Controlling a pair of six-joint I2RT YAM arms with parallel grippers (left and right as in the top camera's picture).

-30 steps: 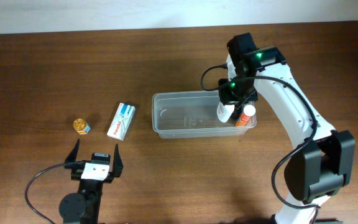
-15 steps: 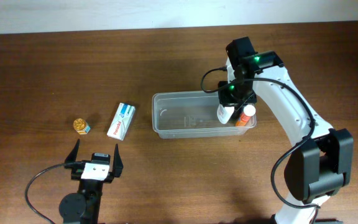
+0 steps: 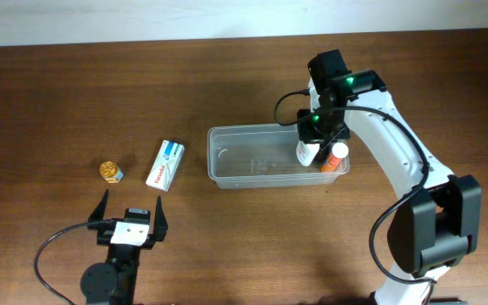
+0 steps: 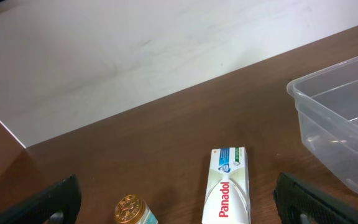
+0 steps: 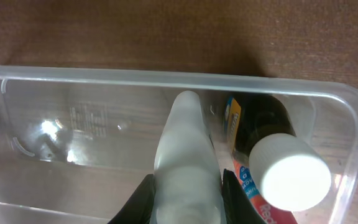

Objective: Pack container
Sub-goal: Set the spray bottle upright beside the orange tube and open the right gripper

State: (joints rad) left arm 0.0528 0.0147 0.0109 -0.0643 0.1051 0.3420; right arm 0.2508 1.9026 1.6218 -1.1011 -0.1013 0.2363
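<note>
The clear plastic container (image 3: 252,158) sits at the table's middle; its corner shows in the left wrist view (image 4: 340,118) and its rim in the right wrist view (image 5: 104,78). My right gripper (image 3: 312,142) is over its right end, shut on a small white bottle (image 5: 186,162). A dark bottle with a white cap and orange label (image 5: 272,149) lies in the container beside it (image 3: 337,158). My left gripper (image 3: 131,222) is open and empty at the front left. A white Panadol box (image 3: 165,164) and a gold-capped jar (image 3: 110,172) lie ahead of it.
A pale wall or surface (image 4: 135,50) borders the table's far edge. The Panadol box (image 4: 227,186) and the gold-capped jar (image 4: 131,210) lie between my left fingers in the left wrist view.
My right gripper has stayed almost still with the white bottle since one second ago. The left arm has not moved.
</note>
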